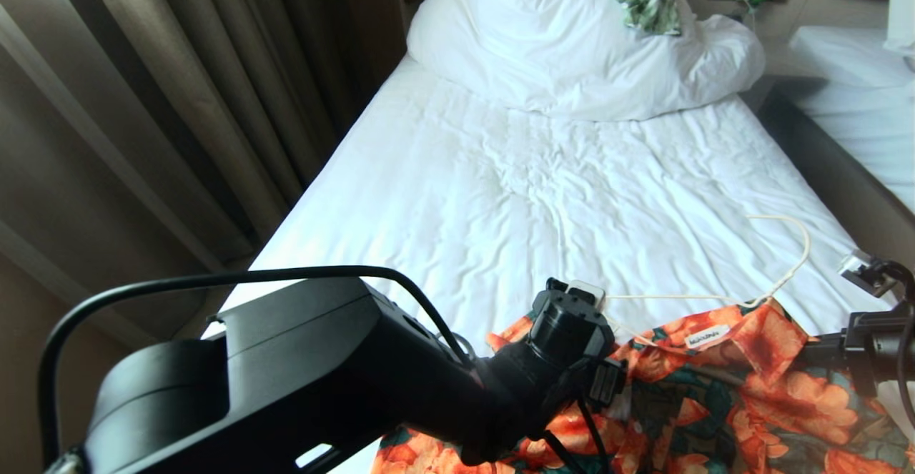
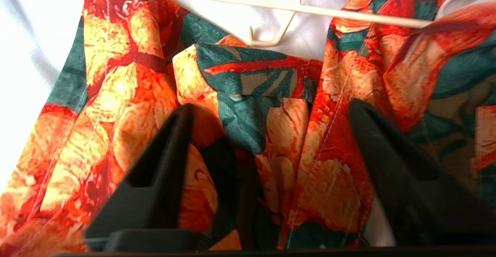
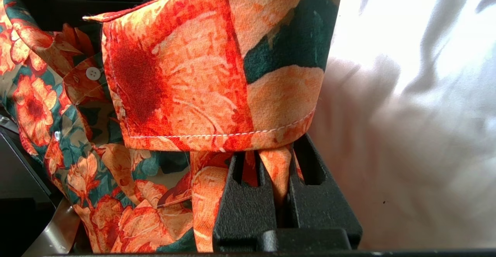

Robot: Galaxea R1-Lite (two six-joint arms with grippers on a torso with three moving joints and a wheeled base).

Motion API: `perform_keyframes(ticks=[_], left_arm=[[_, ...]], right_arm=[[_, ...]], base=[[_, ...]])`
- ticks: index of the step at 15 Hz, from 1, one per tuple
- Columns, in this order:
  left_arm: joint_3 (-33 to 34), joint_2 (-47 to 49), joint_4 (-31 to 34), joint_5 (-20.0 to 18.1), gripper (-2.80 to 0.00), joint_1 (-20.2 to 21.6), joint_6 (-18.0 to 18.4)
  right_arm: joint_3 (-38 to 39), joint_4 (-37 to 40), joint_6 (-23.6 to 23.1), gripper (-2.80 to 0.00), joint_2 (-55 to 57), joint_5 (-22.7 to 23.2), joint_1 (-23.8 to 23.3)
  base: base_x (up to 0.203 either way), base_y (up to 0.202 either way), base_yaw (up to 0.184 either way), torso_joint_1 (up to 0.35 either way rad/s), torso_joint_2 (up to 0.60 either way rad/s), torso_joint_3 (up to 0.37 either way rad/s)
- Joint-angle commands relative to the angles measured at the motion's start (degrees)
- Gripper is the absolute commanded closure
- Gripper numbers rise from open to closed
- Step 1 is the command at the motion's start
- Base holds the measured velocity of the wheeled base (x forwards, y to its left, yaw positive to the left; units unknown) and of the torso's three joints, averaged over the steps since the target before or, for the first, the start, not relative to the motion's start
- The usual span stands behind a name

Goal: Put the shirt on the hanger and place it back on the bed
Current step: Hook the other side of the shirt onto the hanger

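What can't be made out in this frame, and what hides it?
- Head view: the left arm covers the shirt's left side and the left gripper.
- Head view: the hanger's lower part runs under the collar; how far inside the shirt it sits, cannot tell.
- Head view: the right gripper is cut off by the frame edge.
- The bed's headboard is hidden behind the duvet.

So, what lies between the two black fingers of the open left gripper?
In the left wrist view, bunched orange-flowered shirt fabric fills the left gripper gap, unpinched.
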Motion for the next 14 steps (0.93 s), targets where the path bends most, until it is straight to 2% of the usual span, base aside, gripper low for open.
perform_keyframes(ticks=[1, 8, 14], left_arm=[[-0.52, 1.49, -0.24, 0.11, 0.00, 0.38, 0.29], [-2.57, -0.18, -1.41, 0.02, 0.00, 1.55, 0.34], [-2.51, -11.56, 0.42, -0.35, 0.00, 4.08, 0.11]], right_arm=[[-0.01, -0.02, -0.26, 0.00, -0.17, 0.31, -0.25], [-0.18, -2.66, -0.12, 0.00, -0.04, 0.23, -0.33], [-2.21, -8.76, 1.18, 0.00, 0.08, 0.97, 0.04]], base=[[0.000, 0.000, 0.000, 0.000, 0.00, 0.000], [0.000, 0.000, 0.000, 0.000, 0.00, 0.000], [0.000, 0.000, 0.000, 0.000, 0.00, 0.000]])
